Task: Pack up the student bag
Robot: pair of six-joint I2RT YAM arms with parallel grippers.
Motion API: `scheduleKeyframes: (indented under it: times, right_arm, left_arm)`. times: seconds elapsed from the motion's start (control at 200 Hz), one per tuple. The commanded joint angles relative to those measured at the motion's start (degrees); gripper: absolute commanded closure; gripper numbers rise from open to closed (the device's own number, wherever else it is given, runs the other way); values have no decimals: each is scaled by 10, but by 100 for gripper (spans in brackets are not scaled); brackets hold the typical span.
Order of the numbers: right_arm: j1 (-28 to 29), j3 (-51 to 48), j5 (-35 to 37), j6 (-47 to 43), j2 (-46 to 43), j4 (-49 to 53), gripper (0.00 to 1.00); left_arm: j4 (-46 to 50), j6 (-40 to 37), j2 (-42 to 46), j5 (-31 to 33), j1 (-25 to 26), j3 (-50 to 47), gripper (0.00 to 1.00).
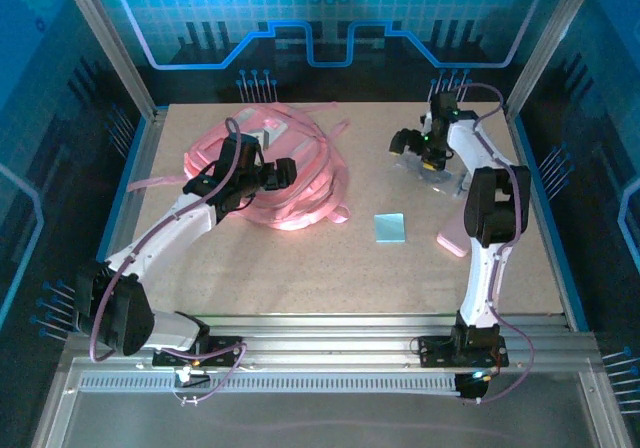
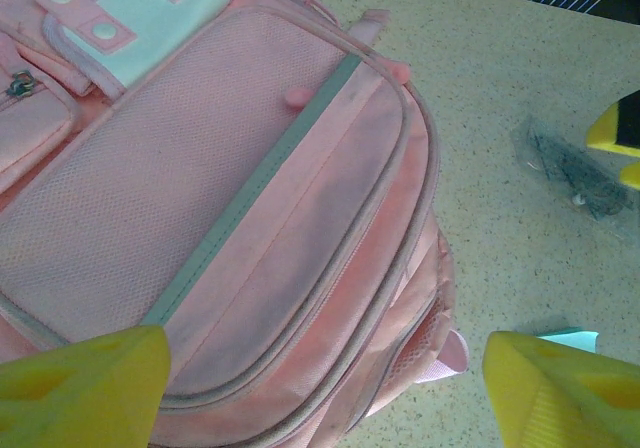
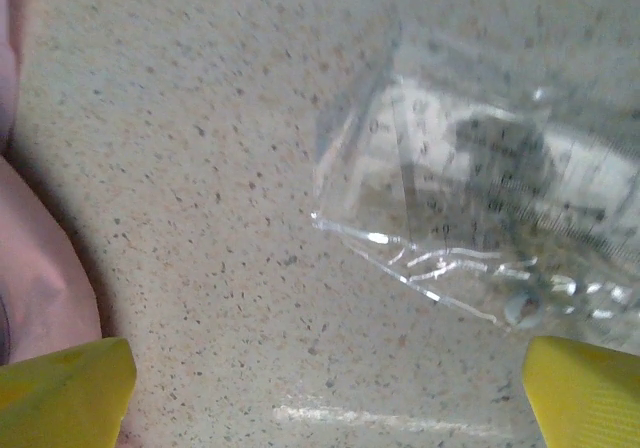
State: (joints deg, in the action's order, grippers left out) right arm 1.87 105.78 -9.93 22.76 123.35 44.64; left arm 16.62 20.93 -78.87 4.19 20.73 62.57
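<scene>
Bag point(image 2: 300, 218) close-up in L-wrist cam, clear pouch point(image 3: 480, 218) R-wrist

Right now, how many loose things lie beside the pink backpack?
3: clear ruler pouch by the right gripper, pale blue pad mid-table, pink item partly behind the right arm; others may be hidden.

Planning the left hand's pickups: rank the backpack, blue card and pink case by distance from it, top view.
1. backpack, directly under the left hand.
2. blue card, mid-table, to its right.
3. pink case, farther right, beside the right arm.
</scene>
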Motion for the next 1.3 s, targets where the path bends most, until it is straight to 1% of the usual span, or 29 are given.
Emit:
scheduleKeyframes:
  times: [0.0,0.145,0.21,0.235,0.27,0.29,0.43,0.51,0.635,0.705,0.8,0.875,1.016,1.106,1.166,1.296]
  right_arm:
    - [-27,42,-2,-89,17,36,0]
    - [-47,125,3,-136,86,62,0]
    - [-49,163,17,-158,123,82,0]
    - [-49,173,24,-165,132,87,0]
    - [-48,182,37,-172,143,93,0]
    - [-48,182,45,-176,146,93,0]
    - [-54,159,46,-206,153,91,0]
    - [-54,134,18,-216,146,95,0]
    - [-46,64,-23,-205,103,85,0]
    - [-28,12,-22,-191,47,73,0]
    - [4,-61,11,-175,-8,48,0]
    - [32,-88,74,-167,-25,44,0]
    - [64,-80,197,-165,-9,61,0]
    - [61,-57,241,-137,6,88,0]
    - [61,-59,252,-127,-1,83,0]
    - [57,-56,221,-131,-11,66,0]
  left_arm:
    - [6,9,3,-9,-4,10,18]
    - [10,13,-1,-11,-3,16,17]
    - [13,14,0,-6,-4,15,16]
    - [15,14,1,-4,-4,14,13]
    - [16,13,4,1,-4,12,2]
    - [16,12,5,2,-4,11,1]
    - [3,5,14,-2,-3,2,1]
    - [-7,6,14,-9,-4,-3,1]
    - [-27,16,8,-23,-4,-7,1]
    - [-36,22,4,-31,-4,-8,1]
    - [-44,27,0,-43,-4,-6,1]
    - [-45,29,-1,-50,-4,-3,1]
    - [-41,27,9,-53,-3,-7,1]
    - [-37,25,19,-49,-4,-12,1]
    - [-36,24,26,-45,-3,-17,1]
    - [-34,23,33,-41,-3,-22,1]
